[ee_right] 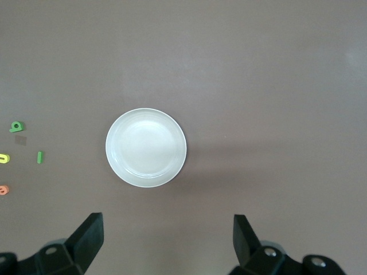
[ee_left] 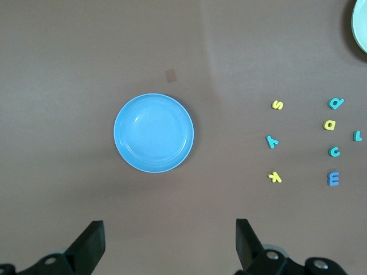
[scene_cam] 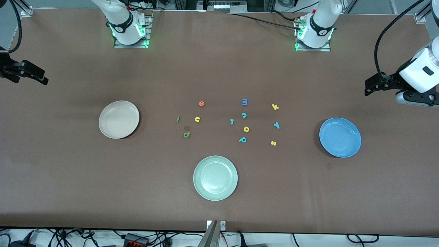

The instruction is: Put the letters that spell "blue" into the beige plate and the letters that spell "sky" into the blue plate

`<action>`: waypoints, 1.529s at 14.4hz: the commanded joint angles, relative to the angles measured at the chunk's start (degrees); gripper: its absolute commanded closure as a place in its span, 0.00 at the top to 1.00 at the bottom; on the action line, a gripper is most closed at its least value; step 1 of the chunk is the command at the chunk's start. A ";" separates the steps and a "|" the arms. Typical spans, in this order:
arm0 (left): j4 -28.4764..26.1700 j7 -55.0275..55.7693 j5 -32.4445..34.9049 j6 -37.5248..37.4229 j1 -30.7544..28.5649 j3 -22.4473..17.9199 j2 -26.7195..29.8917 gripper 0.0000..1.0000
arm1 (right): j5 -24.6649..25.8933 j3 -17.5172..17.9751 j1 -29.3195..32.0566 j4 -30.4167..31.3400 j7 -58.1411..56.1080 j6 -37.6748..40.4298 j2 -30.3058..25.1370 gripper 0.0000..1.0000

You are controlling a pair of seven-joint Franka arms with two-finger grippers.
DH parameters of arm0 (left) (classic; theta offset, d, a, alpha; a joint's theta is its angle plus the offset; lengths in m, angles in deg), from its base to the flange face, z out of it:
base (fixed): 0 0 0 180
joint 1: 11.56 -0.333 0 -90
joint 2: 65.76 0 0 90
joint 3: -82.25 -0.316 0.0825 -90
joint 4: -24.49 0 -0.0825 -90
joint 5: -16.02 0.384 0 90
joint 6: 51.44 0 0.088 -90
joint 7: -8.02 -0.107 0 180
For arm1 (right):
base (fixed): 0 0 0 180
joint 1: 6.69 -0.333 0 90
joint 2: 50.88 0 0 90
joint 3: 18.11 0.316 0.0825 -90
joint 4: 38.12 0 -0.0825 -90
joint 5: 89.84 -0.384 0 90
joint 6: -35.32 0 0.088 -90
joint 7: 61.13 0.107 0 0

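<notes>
The beige plate (scene_cam: 119, 119) (ee_right: 146, 148) lies toward the right arm's end of the table, the blue plate (scene_cam: 340, 137) (ee_left: 153, 133) toward the left arm's end. Between them on the table lie the green b (scene_cam: 186, 134), green l (scene_cam: 177, 118), yellow-orange u (scene_cam: 197, 119) and orange-red e (scene_cam: 201, 103). Closer to the blue plate are the yellow k (scene_cam: 275, 107), teal y (scene_cam: 276, 125) and yellow s (scene_cam: 273, 143). My left gripper (scene_cam: 369, 89) (ee_left: 170, 238) hangs open and empty high over the table beside the blue plate. My right gripper (scene_cam: 43, 79) (ee_right: 167, 235) hangs open and empty over the table beside the beige plate.
A pale green plate (scene_cam: 215, 177) sits nearer the front camera than the letters. Among the letters lie a blue m (scene_cam: 244, 102), teal c (scene_cam: 244, 115), small teal l-like piece (scene_cam: 232, 121), yellow a (scene_cam: 246, 129) and teal p (scene_cam: 242, 139). A small brown patch (scene_cam: 187, 128) lies by the b.
</notes>
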 commanded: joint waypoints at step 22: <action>1.81 -0.63 -1.36 -3.32 -0.30 0.03 -0.88 1.00 | -0.36 1.04 -3.59 2.85 -0.68 1.86 5.17 1.00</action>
